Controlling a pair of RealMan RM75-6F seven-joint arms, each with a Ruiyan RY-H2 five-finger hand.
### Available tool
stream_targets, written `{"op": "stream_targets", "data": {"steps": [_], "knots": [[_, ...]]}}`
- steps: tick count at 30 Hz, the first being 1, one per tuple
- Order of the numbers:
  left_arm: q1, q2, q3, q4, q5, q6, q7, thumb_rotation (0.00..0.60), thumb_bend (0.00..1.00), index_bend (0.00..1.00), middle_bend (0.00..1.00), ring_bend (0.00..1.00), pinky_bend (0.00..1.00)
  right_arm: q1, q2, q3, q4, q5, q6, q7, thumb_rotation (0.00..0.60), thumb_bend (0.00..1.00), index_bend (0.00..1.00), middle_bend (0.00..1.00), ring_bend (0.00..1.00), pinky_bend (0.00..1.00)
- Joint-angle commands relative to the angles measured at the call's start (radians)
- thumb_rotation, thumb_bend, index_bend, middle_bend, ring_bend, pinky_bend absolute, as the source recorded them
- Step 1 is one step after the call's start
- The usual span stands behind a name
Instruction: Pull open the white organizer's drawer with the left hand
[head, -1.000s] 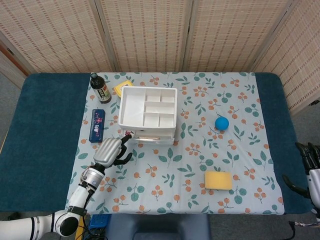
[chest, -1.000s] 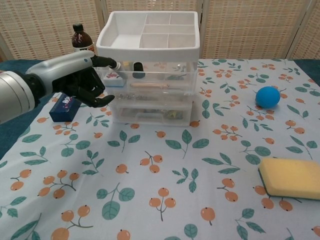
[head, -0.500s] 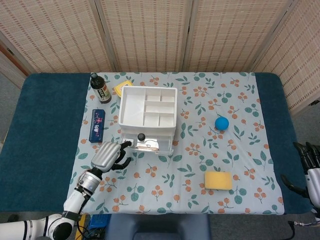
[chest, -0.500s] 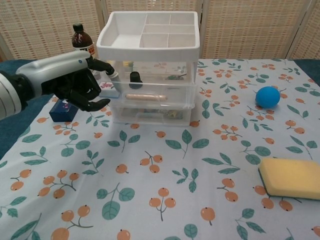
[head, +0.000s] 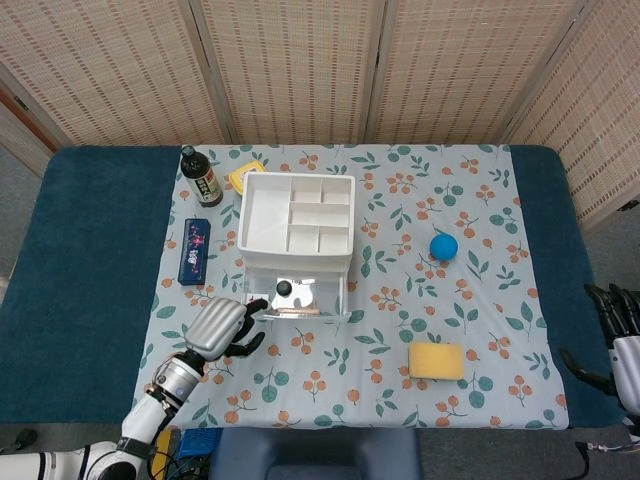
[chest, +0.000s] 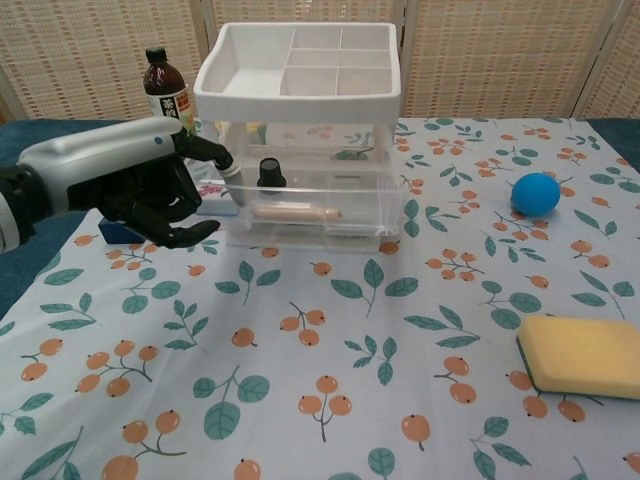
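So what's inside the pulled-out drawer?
In the drawer: a black-capped small bottle and a tan stick-like item. Its back part stays hidden under the white organizer.

Both views are bright and evenly lit by soft, diffuse light from above. Shadows are faint: a thin one lies beneath the round blue ball (chest: 535, 193) and along the near edge of the yellow rectangular sponge (chest: 584, 355). The clear plastic drawer (chest: 318, 208) shows mild reflections, and the white plastic organizer's top tray (head: 296, 216) is nearly washed out in the head view. Focus is sharp throughout. The chest view stretches slightly at its edges, enlarging the grey-shelled left hand (chest: 150, 190).
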Motion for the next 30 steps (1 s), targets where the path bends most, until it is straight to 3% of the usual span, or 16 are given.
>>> {"op": "stream_targets", "data": {"steps": [1,7,12,15,22,30], "knots": [[0.003,0.005,0.007,-0.008,0.009,0.004,0.000,0.600,0.40,0.40,0.90,0.98,1.00,-0.001,0.001,0.000,0.000,0.000,0.001,0.000,0.600,0.26,0.00,0.10,0.00,0.01],[0.005,0.016,0.020,-0.022,0.010,0.001,0.004,0.600,0.40,0.39,0.90,0.98,1.00,-0.002,0.001,-0.001,-0.001,0.000,0.002,-0.001,0.600,0.26,0.00,0.10,0.00,0.01],[0.009,0.022,0.026,-0.031,0.023,0.009,-0.003,0.600,0.40,0.20,0.90,0.98,1.00,-0.001,0.002,0.000,-0.003,-0.001,0.004,-0.002,0.600,0.26,0.00,0.10,0.00,0.01],[0.013,0.031,0.026,-0.041,0.034,0.017,-0.011,0.600,0.40,0.15,0.90,0.98,1.00,-0.002,0.004,0.001,-0.004,-0.001,0.006,-0.003,0.600,0.26,0.00,0.10,0.00,0.01],[0.026,0.103,0.035,-0.083,0.094,0.040,-0.008,0.600,0.40,0.16,0.90,0.98,1.00,-0.002,0.018,0.003,-0.013,-0.006,0.013,-0.007,0.600,0.26,0.00,0.10,0.00,0.01],[-0.020,0.218,-0.018,-0.041,0.236,0.031,-0.043,0.600,0.39,0.31,0.90,0.98,1.00,0.002,0.063,0.014,-0.058,-0.027,0.034,-0.028,0.600,0.26,0.00,0.10,0.00,0.01]]}}
